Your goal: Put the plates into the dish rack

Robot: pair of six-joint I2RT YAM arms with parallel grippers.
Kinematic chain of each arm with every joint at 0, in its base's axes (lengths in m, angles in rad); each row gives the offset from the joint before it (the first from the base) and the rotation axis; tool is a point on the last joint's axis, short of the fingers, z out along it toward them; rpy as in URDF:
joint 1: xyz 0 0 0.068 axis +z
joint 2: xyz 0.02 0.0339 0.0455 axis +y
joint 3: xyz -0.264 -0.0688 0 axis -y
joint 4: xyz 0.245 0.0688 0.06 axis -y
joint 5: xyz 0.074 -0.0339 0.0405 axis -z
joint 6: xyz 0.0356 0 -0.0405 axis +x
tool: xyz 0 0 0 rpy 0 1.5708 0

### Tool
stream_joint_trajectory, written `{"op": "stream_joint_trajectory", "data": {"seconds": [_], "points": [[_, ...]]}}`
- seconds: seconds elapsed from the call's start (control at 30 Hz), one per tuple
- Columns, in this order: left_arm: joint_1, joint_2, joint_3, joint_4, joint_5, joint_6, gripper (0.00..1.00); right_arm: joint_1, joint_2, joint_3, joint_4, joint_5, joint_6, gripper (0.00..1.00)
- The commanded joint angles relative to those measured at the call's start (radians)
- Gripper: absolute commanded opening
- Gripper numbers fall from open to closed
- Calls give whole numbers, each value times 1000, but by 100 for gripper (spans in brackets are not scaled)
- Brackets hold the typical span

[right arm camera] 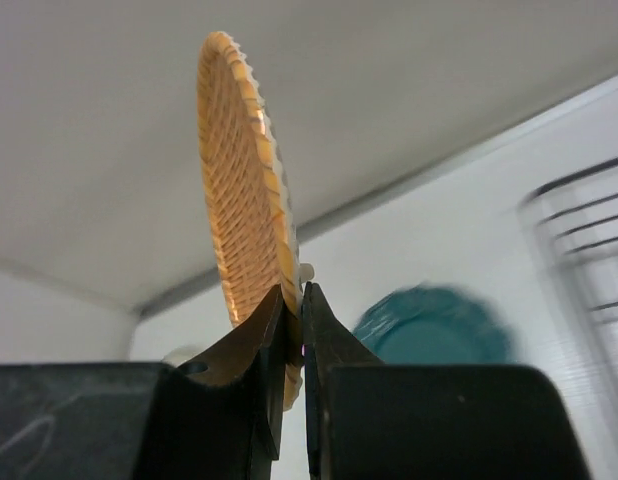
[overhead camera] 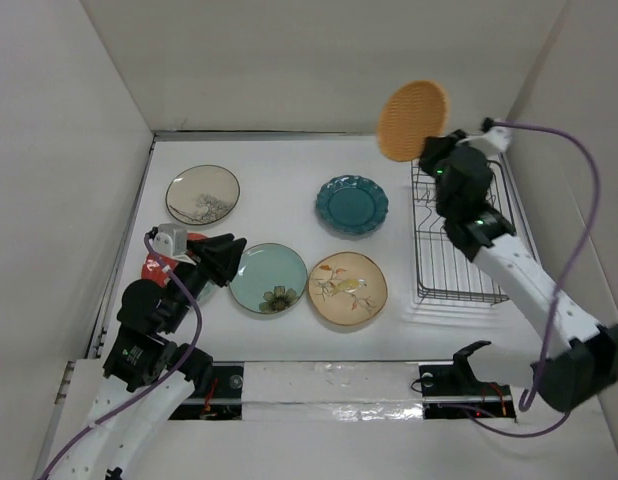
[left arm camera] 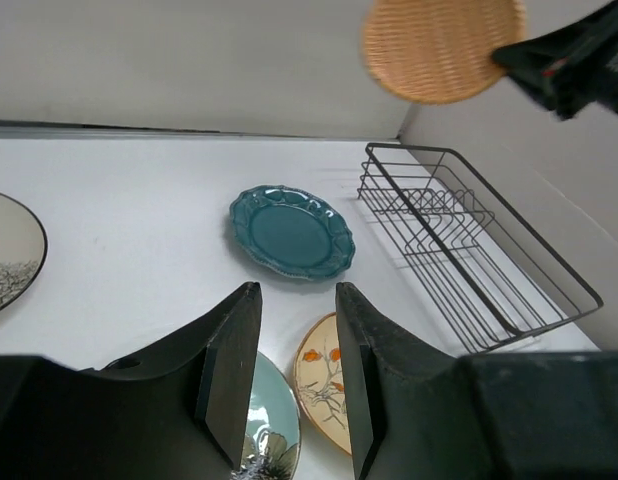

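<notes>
A: State of the right claw (right arm camera: 294,300)?
B: Closed on the orange woven-look plate (right arm camera: 244,190), fingers pinching its bottom rim. The plate stands on edge.
A: Where does that put it relative to the dish rack (overhead camera: 457,296)?
B: In the top view the plate (overhead camera: 413,120) is up in the air at the rack's far left corner, clear of the wires. The left wrist view shows it (left arm camera: 442,45) high against the back wall, above the far end of the rack (left arm camera: 409,147).
A: Rack position?
B: Right side of the bench (overhead camera: 279,170), flat on it, long side along the right wall.
A: And the left claw (overhead camera: 229,265)?
B: Open, with nothing between the fingers (left arm camera: 234,370). It sits over the left part of the bench, pointing at the pale aqua plate (overhead camera: 268,278), tips just beside its left rim.
A: Other plates?
B: All flat on the bench.
- The cream speckled plate (overhead camera: 202,194) is far left.
- The dark teal scalloped plate (overhead camera: 351,204) is mid-far, near the rack's left side but apart from it.
- The aqua one and the tan floral plate (overhead camera: 347,290) lie side by side toward the near edge. Cannot tell whether their rims touch.
- The red plate (overhead camera: 149,268) is mostly hidden under the left arm, only slivers showing.
A: Teal in the right wrist view?
B: Blurred (right arm camera: 434,325), low and right of the orange plate, behind the claw.
</notes>
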State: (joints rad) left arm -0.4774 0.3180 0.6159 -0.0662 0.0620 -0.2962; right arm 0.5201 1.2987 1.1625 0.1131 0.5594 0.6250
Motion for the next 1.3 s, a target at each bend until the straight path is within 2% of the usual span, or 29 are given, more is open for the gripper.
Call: {"op": "stream_joint_trajectory", "data": {"seconds": [0.0, 0.13, 0.2, 0.27, 0.4, 0.6, 0.67, 0.8, 1.27], "points": [[6, -31, 27, 45, 70, 6, 33, -130, -185, -23, -212, 124, -244, 0], [-9, -68, 28, 43, 64, 8, 33, -283, -328, -21, -383, 186, -320, 0], [-21, -86, 28, 45, 70, 9, 33, -348, -354, -27, -385, 166, -376, 0], [-32, -100, 30, 43, 68, 15, 33, -429, -339, -23, -368, 127, -425, 0], [-32, -128, 30, 39, 55, 16, 33, -523, -221, -23, -279, 51, -679, 0], [-41, -135, 30, 43, 73, 15, 33, -643, -110, 41, -299, -127, -832, 0], [-41, -135, 28, 43, 71, 15, 33, -664, -66, 86, -349, -195, -858, 0], [-59, -128, 28, 42, 70, 17, 33, -696, 4, 109, -420, -204, -930, 0], [-69, -112, 28, 37, 70, 19, 33, -715, 96, 40, -391, -254, -887, 0]]}}
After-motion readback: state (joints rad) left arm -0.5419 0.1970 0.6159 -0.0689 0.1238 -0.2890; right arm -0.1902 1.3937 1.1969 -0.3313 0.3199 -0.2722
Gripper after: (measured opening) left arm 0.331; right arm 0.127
